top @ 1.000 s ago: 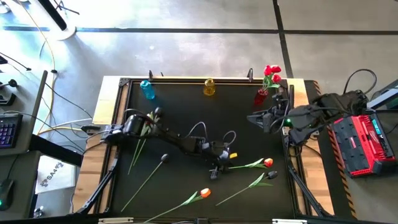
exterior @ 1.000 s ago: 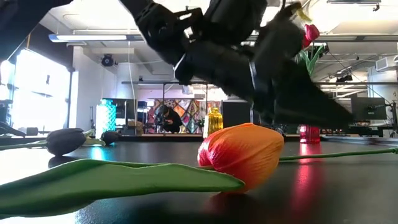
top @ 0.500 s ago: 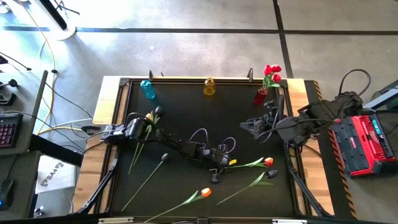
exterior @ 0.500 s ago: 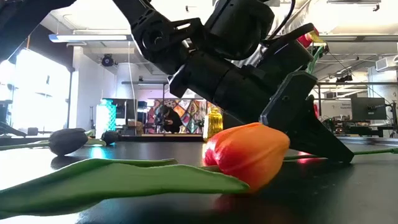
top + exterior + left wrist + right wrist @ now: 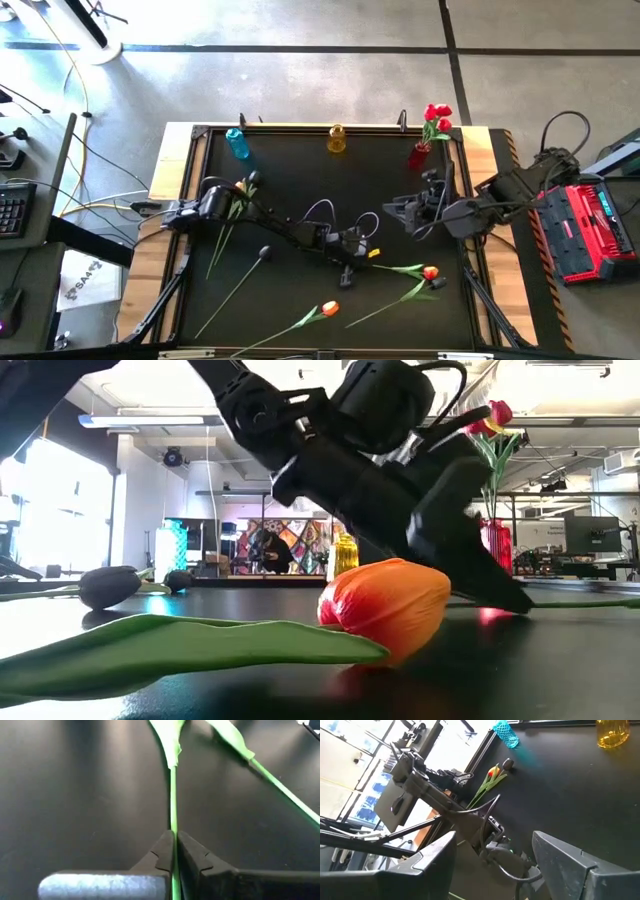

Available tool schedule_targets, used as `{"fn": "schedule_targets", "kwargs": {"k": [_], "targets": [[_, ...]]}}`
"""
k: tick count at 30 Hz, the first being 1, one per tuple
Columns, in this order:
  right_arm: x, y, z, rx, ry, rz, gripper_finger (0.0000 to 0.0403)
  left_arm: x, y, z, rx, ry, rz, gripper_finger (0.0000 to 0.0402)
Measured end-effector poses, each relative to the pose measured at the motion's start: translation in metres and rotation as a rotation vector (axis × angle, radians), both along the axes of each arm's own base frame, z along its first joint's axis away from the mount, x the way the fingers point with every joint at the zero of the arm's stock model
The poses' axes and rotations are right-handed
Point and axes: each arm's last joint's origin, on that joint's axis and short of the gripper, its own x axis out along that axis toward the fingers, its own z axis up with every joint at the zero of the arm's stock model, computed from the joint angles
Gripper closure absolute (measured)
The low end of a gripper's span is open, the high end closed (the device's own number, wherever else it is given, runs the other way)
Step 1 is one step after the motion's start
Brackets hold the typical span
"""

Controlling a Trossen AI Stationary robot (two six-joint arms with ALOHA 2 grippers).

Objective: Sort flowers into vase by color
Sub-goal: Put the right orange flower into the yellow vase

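**A:** Near the table's middle, front half — left gripper [image 5: 349, 262] is down on the mat, fingers [image 5: 159, 855] pressed together on a thin green stem [image 5: 173, 795]. The left wrist view shows the stem running straight out from between the tips.

**B:** Which flower?

**A:** Judging from the high view, the red-headed tulip [image 5: 430, 272] lying to the gripper's right; the stem leads toward it. Not certain, since a second stem [image 5: 280, 787] runs close beside it.

**B:** Risks on the lift?

**A:** Three. The pinch sits far from the head, so the long stem may droop and swing; the head could drag across the mat or snag the neighbouring tulip's leaf [image 5: 412, 291]. Stem is thin and sits right at the fingertips, so it could slip or rotate. And the right gripper [image 5: 398, 209], fingers spread and empty, hovers near the path to the red vase [image 5: 419, 155], so the arms could crowd each other.

**B:** Other flowers?

**A:** Orange tulip [image 5: 329, 310] at the front, black one [image 5: 265, 254] left of centre, a couple by the left arm's base. Red vase already holds red tulips [image 5: 437, 117]; blue vase [image 5: 237, 143] and yellow vase [image 5: 337, 139] look empty.
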Motion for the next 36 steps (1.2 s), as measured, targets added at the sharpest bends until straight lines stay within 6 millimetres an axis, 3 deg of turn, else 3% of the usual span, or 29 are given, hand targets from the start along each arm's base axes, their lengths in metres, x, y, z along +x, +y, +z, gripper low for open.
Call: {"fn": "schedule_targets", "kwargs": {"k": [6, 11, 15, 17, 22, 30, 36], "targets": [[-0.002, 0.002, 0.002, -0.003, -0.007, 0.009, 0.0155, -0.001, 0.027, 0.052, -0.063, -0.061, 0.087, 0.04], [-0.004, 0.001, 0.018, -0.056, -0.06, 0.027, 0.0155, -0.016, 0.05, 0.091, -0.085, -0.1, 0.149, 0.0401], [-0.01, -0.001, 0.035, -0.149, -0.111, 0.003, 0.0155, -0.045, 0.072, 0.131, -0.036, -0.139, 0.195, 0.0401], [-0.013, -0.002, 0.041, -0.214, -0.128, -0.028, 0.0155, -0.063, 0.084, 0.141, -0.016, -0.142, 0.233, 0.0401], [-0.014, -0.004, 0.042, -0.293, -0.15, -0.132, 0.0155, -0.106, 0.114, 0.173, -0.015, -0.243, 0.367, 0.0401], [0.021, -0.013, 0.027, -0.279, -0.156, -0.186, 0.0155, -0.154, 0.138, 0.215, -0.107, -0.57, 0.551, 0.0401], [0.053, -0.05, 0.016, -0.27, -0.096, -0.259, 0.0155, -0.164, 0.14, 0.234, -0.036, -0.695, 0.482, 0.0401]]}}
